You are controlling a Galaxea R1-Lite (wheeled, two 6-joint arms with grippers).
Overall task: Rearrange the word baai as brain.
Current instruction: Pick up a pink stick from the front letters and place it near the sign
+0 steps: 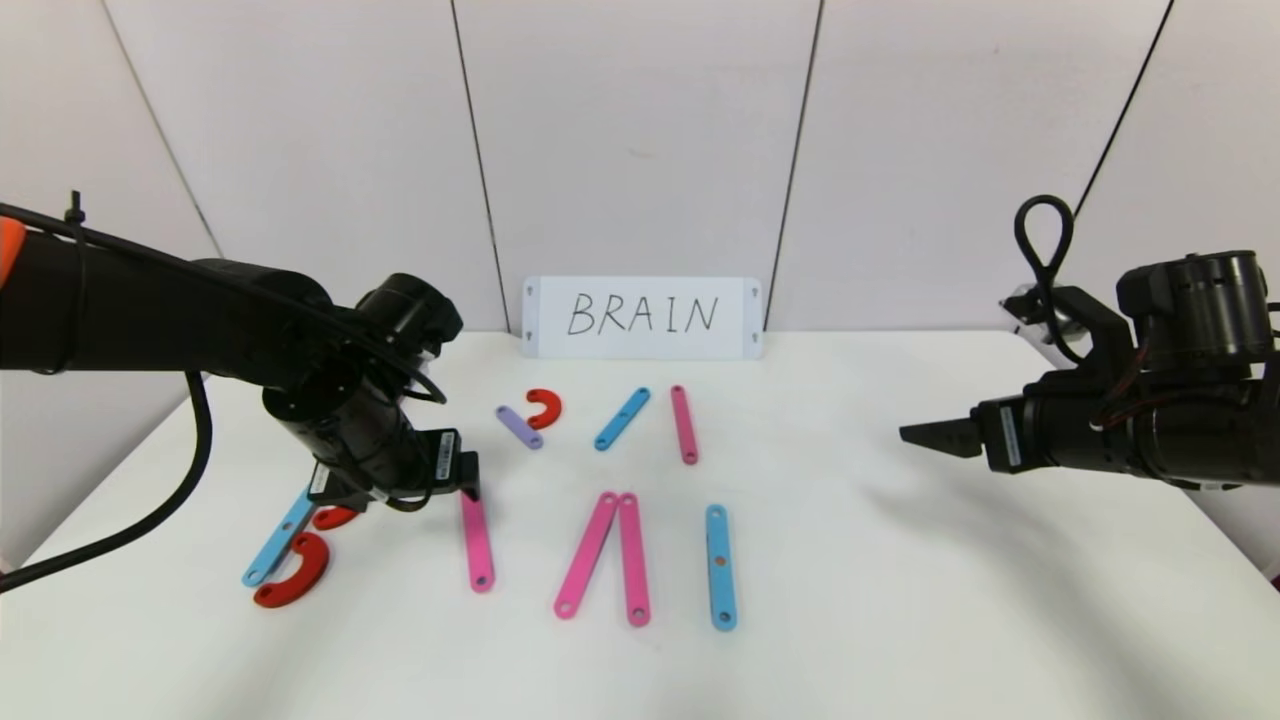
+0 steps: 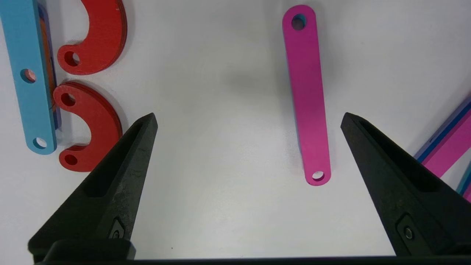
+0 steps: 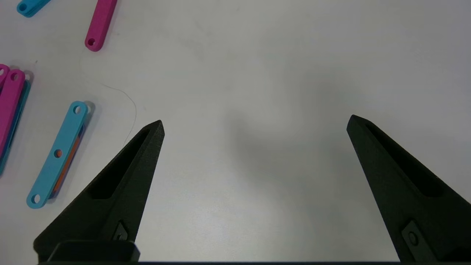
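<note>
Left gripper (image 2: 248, 121): jaws spread wide, holding nothing. It hangs low over the near-left part of the surface, just beside the far end of a single pink strip (image 1: 477, 540). In the left wrist view this strip (image 2: 307, 95) lies between the two fingers, closer to one of them, not touched.

That pink strip runs near–far, almost straight, with a hole at its near end.

Left of it, partly under the arm: a blue strip (image 1: 275, 545), long axis slanting from near-left to far-right, with two red curves beside it. One red curve (image 1: 300, 575) is in plain view at the near end; the other (image 1: 335, 517) is mostly covered by the gripper. The left wrist view shows both curves (image 2: 94, 127) (image 2: 97, 40) lying just beside the blue strip (image 2: 31, 77), their end holes toward it.

Centre: two pink strips forming a narrow wedge, far ends touching. The left one (image 1: 587, 553) slants to near-left; the right one (image 1: 633, 558) runs almost straight near–far.

Right of those, apart: a blue strip (image 1: 721, 566), long axis near–far.

Far row, loose pieces: a short lilac strip (image 1: 519, 427) slanting far-left to near-right, touching a small red curve (image 1: 545, 408); a short blue strip (image 1: 622, 418) slanting near-left to far-right; a pink strip (image 1: 684, 424) roughly near–far.

White card (image 1: 643, 316) reading BRAIN stands against the back wall.

Right gripper (image 3: 255, 123): jaws spread, empty, held above bare table at the far right, well apart from all pieces.
</note>
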